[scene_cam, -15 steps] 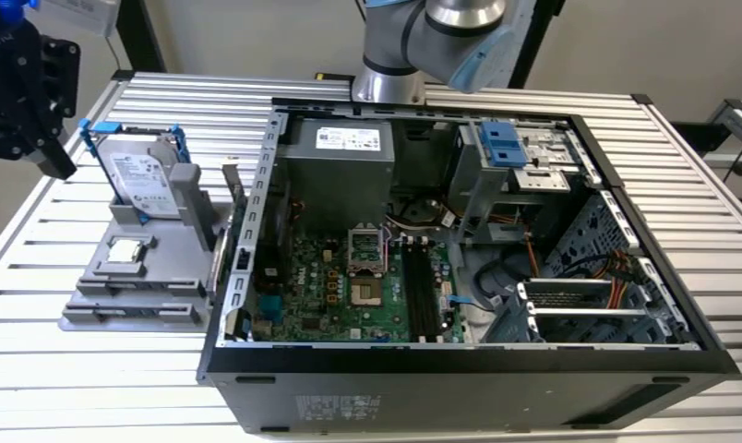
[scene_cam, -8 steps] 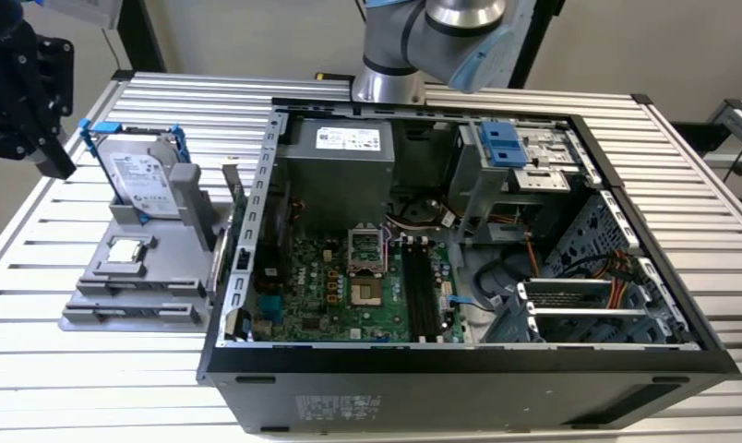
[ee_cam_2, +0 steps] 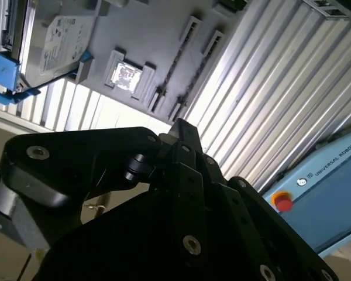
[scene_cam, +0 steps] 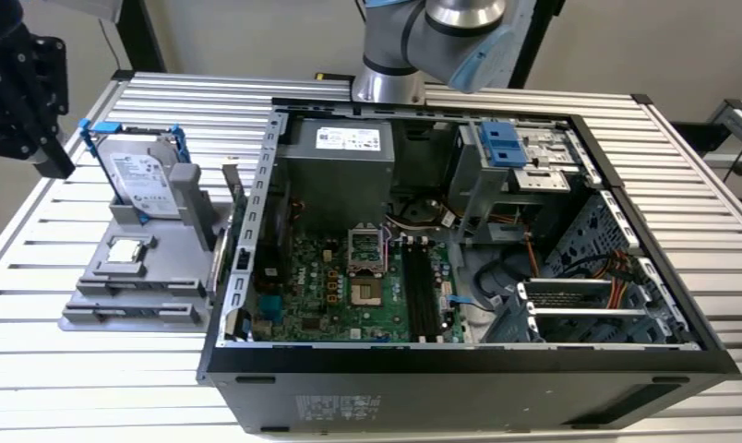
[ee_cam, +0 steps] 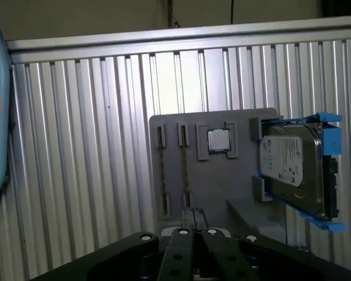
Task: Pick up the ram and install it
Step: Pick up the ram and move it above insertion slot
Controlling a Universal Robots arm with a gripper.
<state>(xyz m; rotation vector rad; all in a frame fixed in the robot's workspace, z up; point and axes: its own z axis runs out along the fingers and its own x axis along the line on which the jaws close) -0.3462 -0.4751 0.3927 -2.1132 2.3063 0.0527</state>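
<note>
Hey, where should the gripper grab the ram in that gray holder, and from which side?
Probably the middle of the exposed long edge of the ram, coming straight down from above. It stands on edge in a narrow slot of the gray holder, so that upper edge looks free, and its flat faces suit a pinch.

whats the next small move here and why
Probably open the fingers. In the first wrist view they look pressed together with nothing between them. The gripper hangs apart from the grey holder, where the ram seems to stand on edge in a slot, ungripped. Shut fingers could not straddle it.
</note>
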